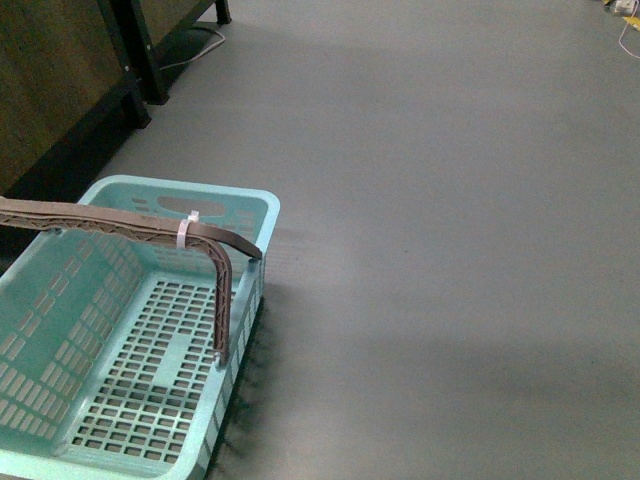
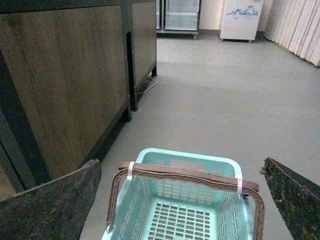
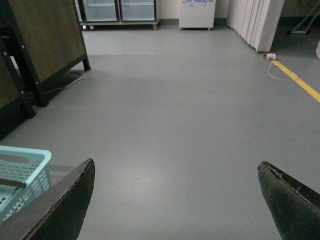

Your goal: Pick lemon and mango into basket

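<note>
Where the smooth grey floor (image 1: 450, 250) meets a dark wood-grain cabinet (image 2: 65, 85), the turquoise plastic basket (image 1: 60, 300) sits to the robot's left. Its walls are a slotted lattice, and its ridged brown handles (image 1: 120, 225) are bound by a white zip tie (image 1: 186, 232). The left gripper (image 2: 181, 165) and right gripper (image 3: 176, 164) both gape wide, holding nothing.
</note>
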`<move>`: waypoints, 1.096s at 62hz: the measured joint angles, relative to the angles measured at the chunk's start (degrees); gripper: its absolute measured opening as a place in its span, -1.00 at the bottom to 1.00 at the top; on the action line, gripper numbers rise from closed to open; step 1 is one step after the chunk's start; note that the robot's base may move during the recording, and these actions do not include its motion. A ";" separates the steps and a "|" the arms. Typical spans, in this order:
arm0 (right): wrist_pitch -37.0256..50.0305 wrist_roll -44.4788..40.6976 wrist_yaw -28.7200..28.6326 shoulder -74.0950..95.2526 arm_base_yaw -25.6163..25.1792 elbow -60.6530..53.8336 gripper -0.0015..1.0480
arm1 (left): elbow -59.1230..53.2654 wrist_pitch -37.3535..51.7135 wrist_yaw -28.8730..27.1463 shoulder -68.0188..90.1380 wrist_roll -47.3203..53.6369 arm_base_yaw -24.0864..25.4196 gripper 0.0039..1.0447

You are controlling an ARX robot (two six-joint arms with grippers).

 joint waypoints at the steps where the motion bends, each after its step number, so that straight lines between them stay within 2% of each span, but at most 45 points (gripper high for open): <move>1: 0.00 0.00 0.00 0.00 0.00 0.00 0.83 | 0.00 0.00 0.00 0.00 0.00 0.00 0.87; 24: 0.00 0.00 0.00 0.00 0.00 0.00 0.83 | 0.11 -0.35 -0.44 0.24 -0.20 -0.11 0.87; 27: 0.00 0.02 0.02 0.00 0.00 0.00 0.83 | 5.07 -12.48 -5.81 6.91 -7.17 -2.34 0.87; 29: 0.00 0.00 -0.02 0.00 0.00 0.00 0.83 | 7.80 -17.92 -5.77 12.15 -11.37 -2.91 0.87; 32: 0.00 0.00 0.00 0.00 0.00 0.00 0.83 | 9.35 -19.26 -3.28 17.77 -18.62 -2.71 0.87; 38: 0.00 0.00 0.04 0.00 0.00 0.00 0.83 | 11.85 -12.13 4.24 28.74 -31.82 1.99 0.87; 42: 0.00 0.00 0.02 0.00 0.00 0.00 0.83 | 12.90 -7.41 6.01 35.30 -36.81 4.22 0.87; 51: 0.00 0.00 0.02 0.00 0.00 0.00 0.83 | 15.43 3.43 4.92 53.18 -48.48 5.25 0.87; 58: 0.00 0.00 0.04 0.00 0.00 0.00 0.83 | 18.16 12.70 2.12 67.17 -55.47 3.08 0.87; 68: 0.00 0.00 0.04 0.00 0.00 0.00 0.83 | 22.27 19.37 -0.61 81.72 -61.79 0.13 0.87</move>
